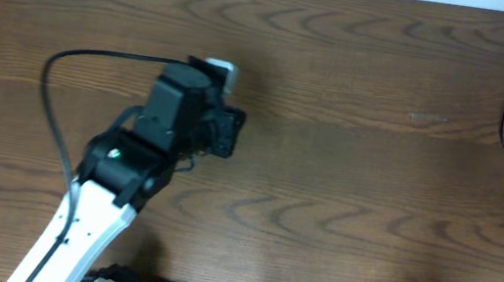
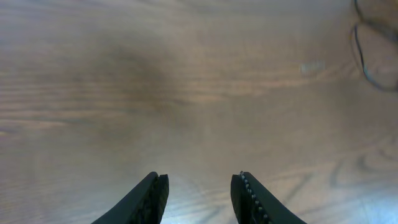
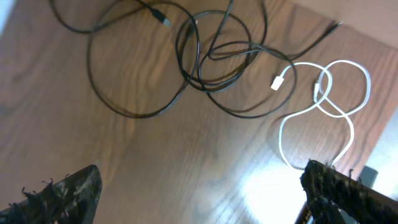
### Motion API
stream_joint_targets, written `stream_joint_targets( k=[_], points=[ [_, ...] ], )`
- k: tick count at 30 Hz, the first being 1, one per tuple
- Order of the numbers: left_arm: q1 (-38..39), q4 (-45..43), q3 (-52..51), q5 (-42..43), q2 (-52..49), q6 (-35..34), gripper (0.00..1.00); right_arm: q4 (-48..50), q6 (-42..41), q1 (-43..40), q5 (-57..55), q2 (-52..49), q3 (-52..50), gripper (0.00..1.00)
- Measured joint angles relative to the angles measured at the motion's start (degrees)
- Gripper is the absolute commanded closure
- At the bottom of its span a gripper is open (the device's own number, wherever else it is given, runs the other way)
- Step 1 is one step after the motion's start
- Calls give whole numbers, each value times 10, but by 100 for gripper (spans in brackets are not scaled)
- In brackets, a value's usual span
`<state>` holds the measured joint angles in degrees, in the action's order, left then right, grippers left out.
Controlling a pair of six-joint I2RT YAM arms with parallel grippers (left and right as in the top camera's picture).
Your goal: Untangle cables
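Black cable [image 3: 198, 65] lies looped beside looped white cable [image 3: 321, 93].

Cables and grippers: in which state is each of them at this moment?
black cable, lying on the table in loose overlapping loops, not held.
white cable, lying in loops that cross each other, beside the black cable, not held.
left gripper, partly open, empty, over bare table.
right gripper, wide open, empty, apart from the cables.

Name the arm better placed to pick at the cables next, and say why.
Right. The right pincer, open, faces the black cable and white cable directly; the left pincer faces mostly table wood, with the cables far off.
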<state>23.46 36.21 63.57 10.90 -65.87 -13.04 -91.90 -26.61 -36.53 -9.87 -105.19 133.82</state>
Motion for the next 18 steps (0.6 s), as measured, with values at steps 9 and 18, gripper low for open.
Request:
stream_joint_targets(
  k=[9, 18],
  points=[
    [-52, 23, 0, -8, 57, 0, 61, 186, 11, 165, -41, 231, -324, 1],
    [-58, 60, 0, -71, 99, 0, 62, 282, 18, 325, -82, 437, -546, 1]
  ],
)
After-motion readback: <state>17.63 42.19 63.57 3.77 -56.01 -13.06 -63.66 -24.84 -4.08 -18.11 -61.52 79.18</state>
